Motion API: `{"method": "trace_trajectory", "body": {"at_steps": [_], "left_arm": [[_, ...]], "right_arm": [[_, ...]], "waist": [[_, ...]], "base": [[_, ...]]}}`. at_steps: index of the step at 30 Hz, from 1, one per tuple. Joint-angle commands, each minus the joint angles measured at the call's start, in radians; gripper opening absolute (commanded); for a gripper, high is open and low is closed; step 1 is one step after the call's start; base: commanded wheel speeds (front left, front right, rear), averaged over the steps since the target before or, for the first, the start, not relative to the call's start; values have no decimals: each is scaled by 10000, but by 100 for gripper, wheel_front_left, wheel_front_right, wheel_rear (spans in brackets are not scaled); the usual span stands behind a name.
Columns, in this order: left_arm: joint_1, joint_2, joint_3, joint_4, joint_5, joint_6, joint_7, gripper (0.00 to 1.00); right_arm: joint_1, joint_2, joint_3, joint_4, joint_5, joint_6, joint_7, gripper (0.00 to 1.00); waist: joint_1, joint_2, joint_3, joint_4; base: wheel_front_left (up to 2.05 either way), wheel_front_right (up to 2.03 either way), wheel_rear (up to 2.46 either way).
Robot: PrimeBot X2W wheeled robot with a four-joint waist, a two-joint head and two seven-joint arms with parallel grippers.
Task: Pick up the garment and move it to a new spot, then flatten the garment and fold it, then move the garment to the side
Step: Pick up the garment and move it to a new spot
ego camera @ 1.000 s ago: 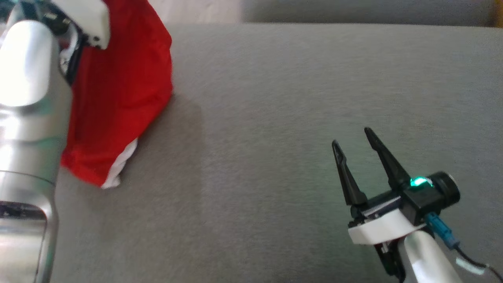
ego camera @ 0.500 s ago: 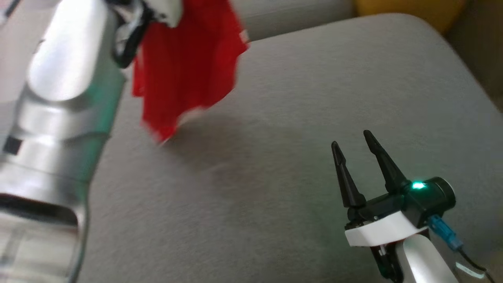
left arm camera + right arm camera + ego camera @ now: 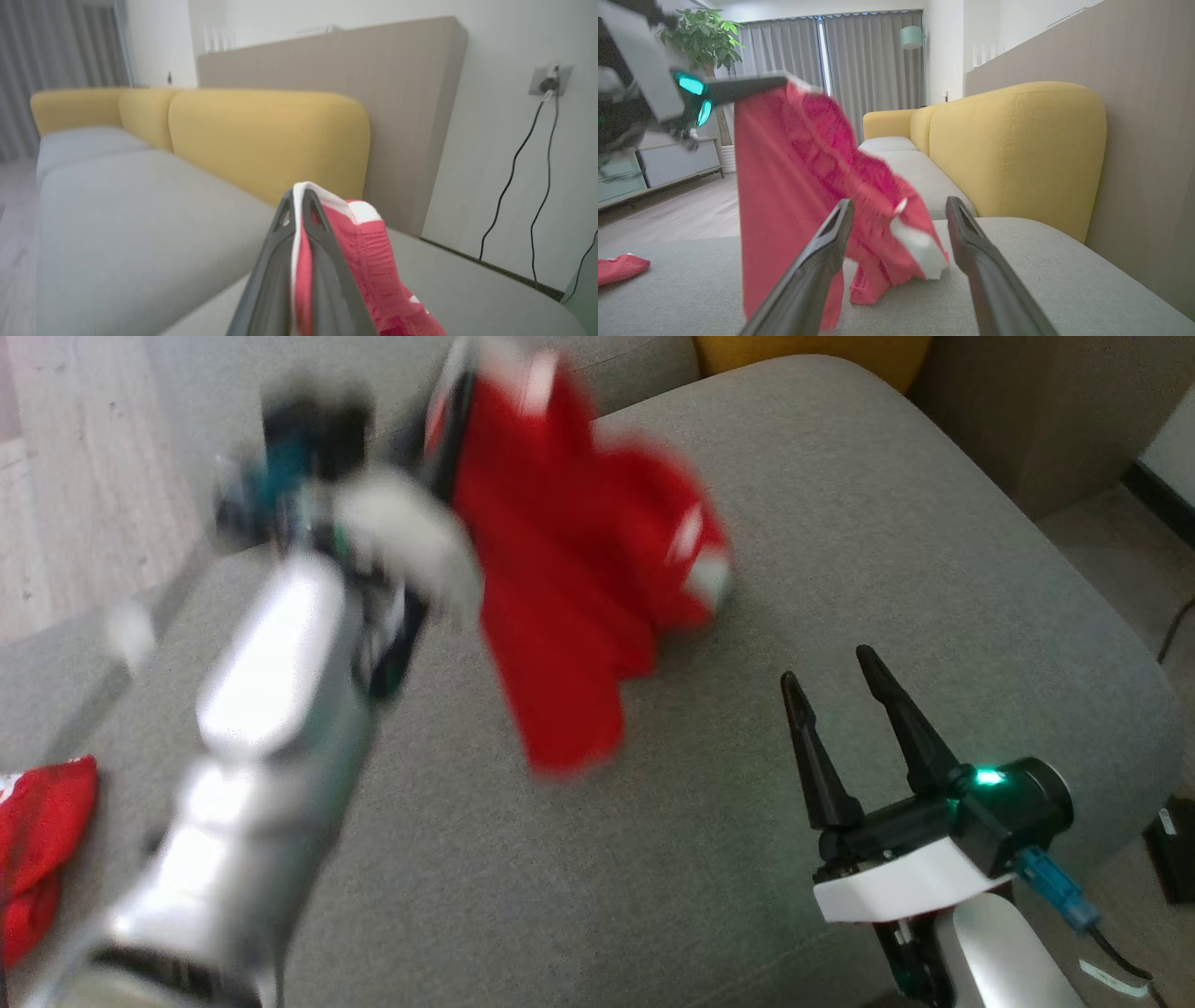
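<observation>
Two grippers show in the head view. The left gripper (image 3: 446, 425), blurred at the far left, is clenched on the top edge of the red garment (image 3: 569, 616). The garment hangs from it, and its lower folds trail onto the grey seat cushion (image 3: 887, 523) near the far middle. The right gripper (image 3: 826, 666) sits at the near right with its fingers spread, holding nothing and apart from the fabric. A second red cloth (image 3: 37, 840) lies at the near left edge. In the left wrist view the two fingers press together with the garment's white hem pinched between them. Red fabric falls away to one side, with a yellow backrest (image 3: 266, 135) beyond. In the right wrist view the garment drapes in a long sheet from the left gripper's tips, high on the left. Its white-trimmed corner is bunched on the cushion just ahead of the open fingers. The step in hand looks like carrying the garment to its new spot. To do it well, the pinch should hold firm until most of the fabric is down. Lowering slowly while drawing the hem away from the bunched end should lay the sheet out rather than heap it. The landing spot should be well apart from the other red cloth. The free white-trimmed corner looks like a good hold for the open gripper when flattening begins.
</observation>
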Motion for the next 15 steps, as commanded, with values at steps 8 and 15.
{"method": "trace_trajectory", "body": {"at_steps": [8, 15], "left_arm": [[2813, 636, 569, 493, -583, 230, -1654, 0], [4357, 396, 970, -39, -242, 904, -2598, 100]], "right_arm": [[36, 83, 70, -199, -239, 75, -63, 100], [424, 83, -181, 13, -432, 75, -63, 100]], "waist": [[1, -1, 41, 852], [1, -1, -264, 1773]], "base": [[0, 0, 0], [0, 0, 0]]}}
